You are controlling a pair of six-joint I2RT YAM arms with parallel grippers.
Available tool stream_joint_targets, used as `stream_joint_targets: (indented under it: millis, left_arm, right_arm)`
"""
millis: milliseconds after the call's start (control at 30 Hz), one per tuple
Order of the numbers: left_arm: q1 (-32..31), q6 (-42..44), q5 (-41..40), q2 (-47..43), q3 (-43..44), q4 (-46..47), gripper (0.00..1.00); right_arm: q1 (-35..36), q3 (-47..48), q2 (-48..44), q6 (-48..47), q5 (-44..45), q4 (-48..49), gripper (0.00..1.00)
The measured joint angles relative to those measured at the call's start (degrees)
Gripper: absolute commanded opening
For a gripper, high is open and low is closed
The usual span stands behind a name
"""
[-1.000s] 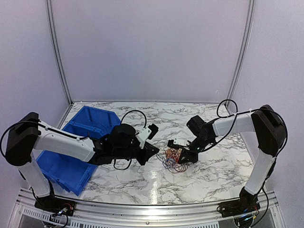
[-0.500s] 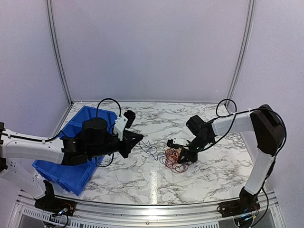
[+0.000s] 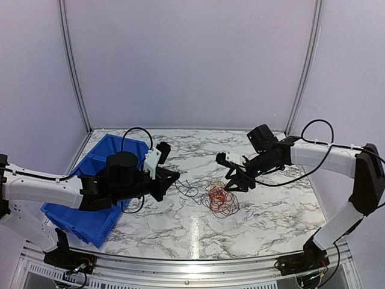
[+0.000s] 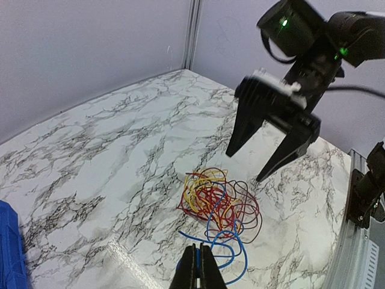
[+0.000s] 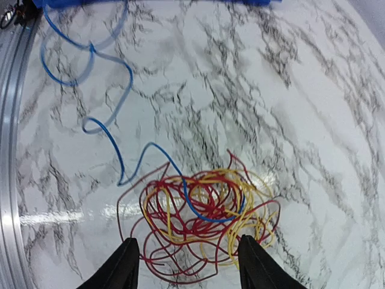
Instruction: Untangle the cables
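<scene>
Blue bin (image 3: 78, 211): lower left of the frame, on the marble bench (image 3: 271, 211), under the left arm.
Cable tangle (image 3: 221, 198): red, orange and yellow wires in one loose heap on the bench, just right of centre.
Blue cable (image 5: 118, 159): runs out of the heap toward the left.
Left jaws: closed tight, pinching the blue cable, left of the heap.
Right jaws: spread wide, holding nothing, poised above the heap's far right side.
</scene>
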Motion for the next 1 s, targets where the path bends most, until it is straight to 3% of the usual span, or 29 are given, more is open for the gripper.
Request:
stream_joint_targets:
  millis: [167, 367, 467, 633, 733, 800, 1000]
  left_arm:
    - [0.0, -1.81, 0.0, 2.51, -0.92, 1.05, 0.0]
    - [0.0, -3.04, -0.02, 2.95, -0.92, 3.1, 0.0]
    - [0.0, -3.37, -0.02, 2.75, -0.98, 3.52, 0.0]
    - [0.0, -3.82, -1.14, -1.09, -3.1, 3.89, 0.0]
    - [0.0, -3.72, -3.32, -6.43, -5.42, 3.8, 0.0]
    - [0.0, -3.43, -5.05, -10.56, -6.29, 3.67, 0.0]
    - [0.0, -1.01, -10.73, -25.33, -5.99, 0.87, 0.0]
  right_arm:
    - [3.32, 2.21, -1.97, -0.22, -3.78, 0.92, 0.63]
    - [6.95, 2.12, 6.95, -0.04, -6.67, 1.18, 0.71]
    - [8.59, 2.12, 10.51, 0.02, -6.99, 1.25, 0.57]
    - [9.77, 2.16, 13.09, 0.85, -7.85, 2.23, 0.19]
    - [9.7, 2.03, 13.55, 1.44, -8.57, 3.02, 0.06]
    - [9.42, 1.88, 13.6, 1.7, -9.16, 3.56, 0.01]
    - [8.24, 1.88, 15.61, 2.16, -9.18, 4.37, 0.0]
